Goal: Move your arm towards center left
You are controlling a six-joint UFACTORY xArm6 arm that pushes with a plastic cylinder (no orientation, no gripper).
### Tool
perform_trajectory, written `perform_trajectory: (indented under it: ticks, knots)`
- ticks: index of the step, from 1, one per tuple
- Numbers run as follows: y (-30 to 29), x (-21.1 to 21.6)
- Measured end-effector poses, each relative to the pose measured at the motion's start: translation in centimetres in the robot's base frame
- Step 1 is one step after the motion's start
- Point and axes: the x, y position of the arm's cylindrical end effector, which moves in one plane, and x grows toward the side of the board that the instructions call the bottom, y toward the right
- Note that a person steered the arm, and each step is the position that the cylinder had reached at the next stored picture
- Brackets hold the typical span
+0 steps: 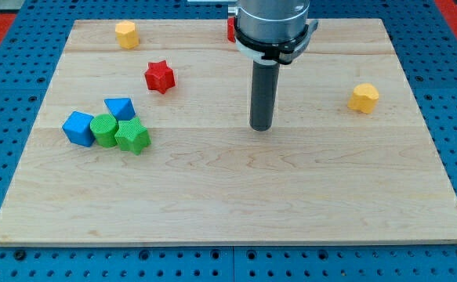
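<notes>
Pale wooden board resting on blue perforated table. Dark upright rod, long axis vertical, pointing straight down; my tip near board centre. No jaws here, only the bare rod. Well left of my tip: red star block, then blue cube, blue wedge-like block, green cylinder, green star block clustered touching. Yellow block right; another yellow block upper left.

Bare board left of my tip

The board is pale, smooth wood with visible grain. The rod looks dark, matt and smooth.
</notes>
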Motion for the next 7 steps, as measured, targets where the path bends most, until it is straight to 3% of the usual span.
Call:
perform_trajectory:
  ticks: [4,7]
  knots:
    - [-0.8,0.0]
    - [-15.0,-2.0]
